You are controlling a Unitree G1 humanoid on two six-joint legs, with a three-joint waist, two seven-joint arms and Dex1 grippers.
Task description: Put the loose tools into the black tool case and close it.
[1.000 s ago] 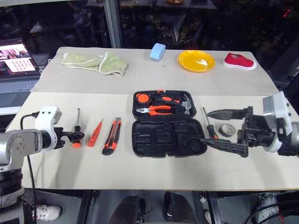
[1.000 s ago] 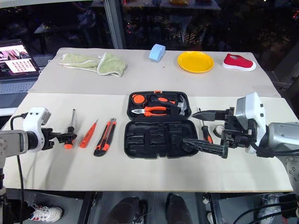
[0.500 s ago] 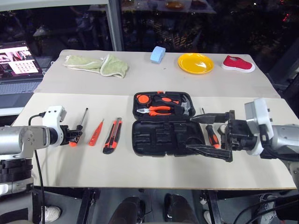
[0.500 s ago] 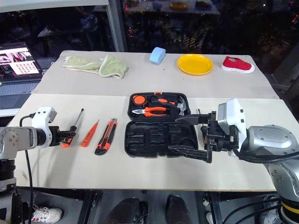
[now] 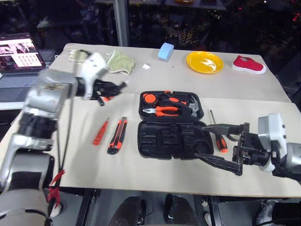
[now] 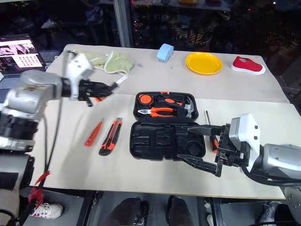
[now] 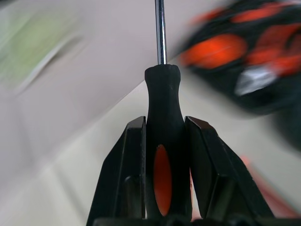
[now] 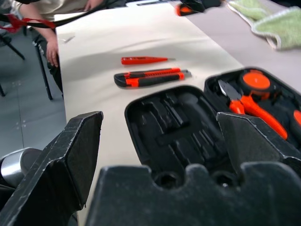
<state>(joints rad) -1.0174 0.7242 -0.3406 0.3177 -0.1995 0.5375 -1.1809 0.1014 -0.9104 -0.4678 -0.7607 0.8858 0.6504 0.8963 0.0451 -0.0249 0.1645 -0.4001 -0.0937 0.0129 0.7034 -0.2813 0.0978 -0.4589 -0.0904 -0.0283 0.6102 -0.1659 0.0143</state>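
The black tool case lies open mid-table; its near half shows bare recesses, its far half holds orange pliers and a hammer. My left gripper hangs above the table left of the case, shut on a black-and-orange screwdriver whose shaft points out past the fingers. The slim orange tester screwdriver and the utility knife lie side by side left of the case. Another screwdriver lies right of it. My right gripper stands open at the case's near right corner, holding nothing.
Along the far edge sit a green cloth, a blue sponge, a yellow plate and a red shoe. A laptop stands at far left. A person's arm shows beside the table in the right wrist view.
My left gripper closed on the leftmost screwdriver and lifted it off the table, up and toward the case, rolling the wrist. The right gripper stayed open and drew back slightly.
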